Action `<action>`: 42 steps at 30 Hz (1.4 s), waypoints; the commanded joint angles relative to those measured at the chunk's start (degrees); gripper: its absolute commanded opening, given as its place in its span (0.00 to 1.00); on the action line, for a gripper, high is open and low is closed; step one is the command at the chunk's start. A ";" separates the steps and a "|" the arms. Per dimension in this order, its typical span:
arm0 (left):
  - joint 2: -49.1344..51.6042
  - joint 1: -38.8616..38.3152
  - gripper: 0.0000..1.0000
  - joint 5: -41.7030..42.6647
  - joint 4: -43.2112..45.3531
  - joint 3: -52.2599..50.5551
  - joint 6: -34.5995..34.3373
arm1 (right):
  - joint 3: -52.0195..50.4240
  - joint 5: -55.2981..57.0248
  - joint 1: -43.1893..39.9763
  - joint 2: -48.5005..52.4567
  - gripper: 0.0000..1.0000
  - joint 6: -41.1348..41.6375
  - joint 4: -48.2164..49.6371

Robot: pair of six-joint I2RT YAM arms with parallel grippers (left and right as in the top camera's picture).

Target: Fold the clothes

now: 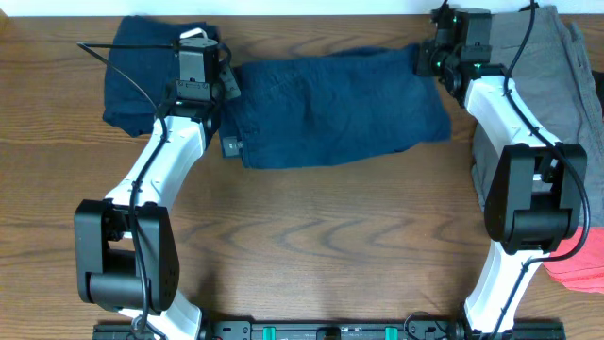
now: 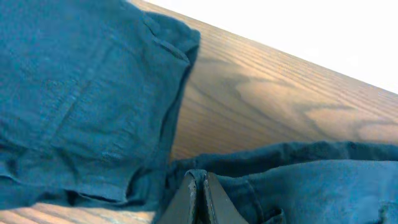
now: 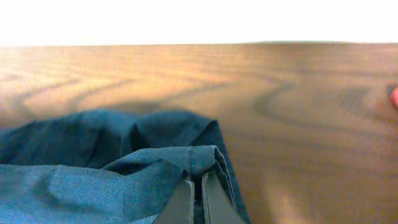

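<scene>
notably, both grippers were closed at the far side of the table (image 1: 311,236), one at each end of the navy shorts (image 1: 330,109). the right gripper (image 3: 194,198) was clenched on a rolled hem of the shorts, the cloth bunched over its fingertips in the right wrist view. the left gripper (image 2: 199,200) had its fingers pressed together at the opposite end; it pinched the edge, and the left wrist view showed the cloth between the fingertips. the shorts lay stretched between the two arms, partly flattened and rumpled along the near edge. risks noted: if the left hold was on one layer only, a lift would raise one end and drag the other, twisting the garment. pulling the ends too far apart could slip the thin hem from the right fingers. a second navy garment (image 1: 142,76), just beside the left gripper, could be snagged and carried along. the grey trousers (image 1: 557,85) lay beneath the right arm and might be disturbed by its swing. a coral-pink piece (image 1: 576,272) lay well apart at the near right. materials: the garments were soft, matte, limp cloth with stitched seams, prone to creasing. the table was smooth wood grain, likely offering little grip.
</scene>
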 commanded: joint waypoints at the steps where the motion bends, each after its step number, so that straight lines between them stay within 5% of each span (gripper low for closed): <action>1: -0.63 0.24 0.06 -6.08 2.01 1.05 1.01 | 1.03 2.10 -0.07 1.09 0.01 0.50 3.52; 3: 0.15 0.24 0.07 -7.28 3.34 1.05 1.01 | 1.03 2.71 -0.07 3.02 0.02 0.52 6.97; 4: 0.57 0.24 0.29 -7.72 4.04 1.05 1.01 | 1.03 3.13 -0.07 4.02 0.18 0.52 8.94; 6: 1.16 0.24 0.93 -8.48 5.03 1.05 1.01 | 1.03 3.21 -0.07 6.10 0.74 0.50 13.11; 7: 1.33 0.24 0.98 -8.92 5.40 1.05 1.03 | 1.03 3.21 -0.07 7.06 0.99 0.50 14.84; 18: -0.92 0.28 0.98 -10.38 -0.72 1.05 2.75 | 1.05 0.70 -0.07 4.61 0.99 0.50 7.54; 31: -4.00 0.37 0.98 7.87 -26.88 1.05 9.49 | 0.87 -4.92 5.55 -2.29 0.99 -7.72 -19.12; 33: -3.82 0.37 0.98 7.89 -28.30 1.05 10.64 | 0.87 -4.52 6.69 -2.21 0.88 -7.69 -20.48; 38: -3.82 0.42 0.98 7.91 -29.44 1.05 11.82 | 0.83 -4.17 8.41 -0.79 0.31 -7.67 -23.58; 42: -3.85 0.44 0.98 7.89 -29.92 1.07 11.87 | 0.83 -4.22 8.57 1.77 0.19 -7.63 -26.14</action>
